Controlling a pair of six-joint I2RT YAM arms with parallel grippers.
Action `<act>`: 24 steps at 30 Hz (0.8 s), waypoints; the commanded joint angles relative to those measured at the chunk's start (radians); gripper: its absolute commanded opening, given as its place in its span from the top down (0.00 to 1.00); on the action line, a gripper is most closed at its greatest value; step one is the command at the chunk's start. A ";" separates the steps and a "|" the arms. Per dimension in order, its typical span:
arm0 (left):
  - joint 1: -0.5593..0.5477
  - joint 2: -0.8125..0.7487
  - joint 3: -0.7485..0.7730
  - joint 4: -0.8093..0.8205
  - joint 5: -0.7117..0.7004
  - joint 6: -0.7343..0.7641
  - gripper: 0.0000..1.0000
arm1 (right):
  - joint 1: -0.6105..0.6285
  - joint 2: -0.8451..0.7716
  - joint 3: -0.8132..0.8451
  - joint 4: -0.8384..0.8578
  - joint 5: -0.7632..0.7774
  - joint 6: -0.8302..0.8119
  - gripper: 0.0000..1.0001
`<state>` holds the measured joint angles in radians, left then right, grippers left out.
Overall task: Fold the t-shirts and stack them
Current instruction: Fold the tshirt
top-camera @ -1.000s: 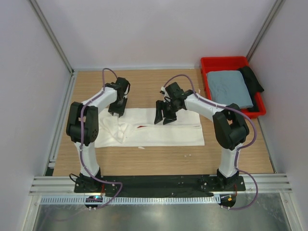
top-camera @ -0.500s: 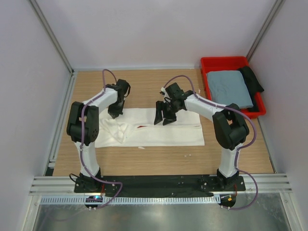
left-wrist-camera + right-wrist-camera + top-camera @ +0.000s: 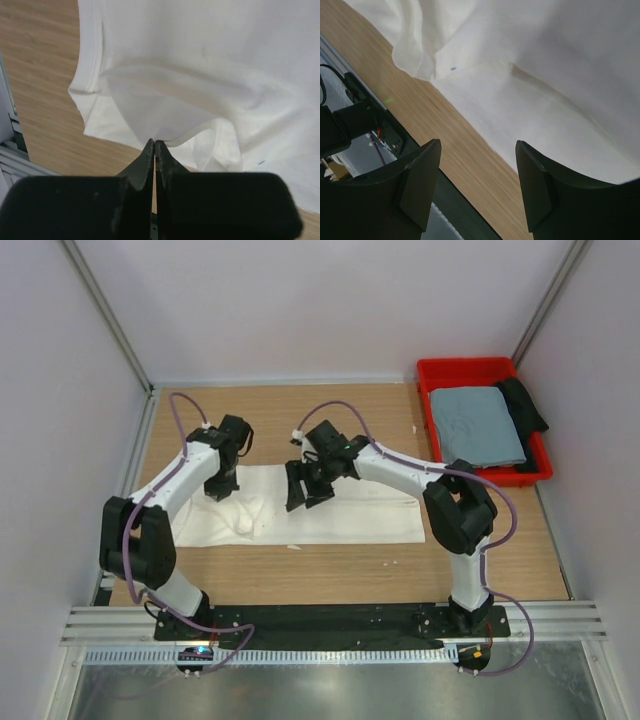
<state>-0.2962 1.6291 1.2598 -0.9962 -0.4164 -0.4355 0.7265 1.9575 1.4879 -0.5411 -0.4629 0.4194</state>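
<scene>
Both arms just swung left. The left gripper point(image 3: 214, 487) is clenched on the white shirt's point(image 3: 350, 515) left end, mid-table, and the right gripper point(image 3: 303, 495) is spread open over it. Next fold, likely. The grey shirt point(image 3: 478, 425) sits far right in the bin point(image 3: 465, 368).

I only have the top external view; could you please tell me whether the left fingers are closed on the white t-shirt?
Observer: Yes. In the left wrist view the left gripper is shut, and its tips appear to pinch a raised fold of the white t-shirt.
Operator: Thank you. Is the right one holding anything?
Observer: No. The right gripper is open, with nothing between its fingers. It is above the shirt.
</scene>
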 commanded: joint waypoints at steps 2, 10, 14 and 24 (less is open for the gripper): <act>0.003 -0.086 -0.103 -0.097 -0.024 -0.180 1.00 | 0.115 0.046 0.081 0.084 -0.042 -0.031 0.31; 0.025 -0.110 -0.125 -0.082 -0.022 -0.181 1.00 | 0.275 0.097 0.065 0.225 0.111 -0.106 0.35; 0.049 -0.104 -0.100 -0.104 0.005 -0.197 1.00 | 0.307 0.048 -0.073 0.443 0.245 -0.119 0.41; 0.127 -0.155 -0.132 -0.090 0.105 -0.207 1.00 | 0.347 0.058 -0.112 0.638 0.357 -0.080 0.56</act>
<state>-0.1833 1.5093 1.1255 -1.0851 -0.3412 -0.6277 1.0496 2.0560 1.3609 -0.0345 -0.1741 0.3420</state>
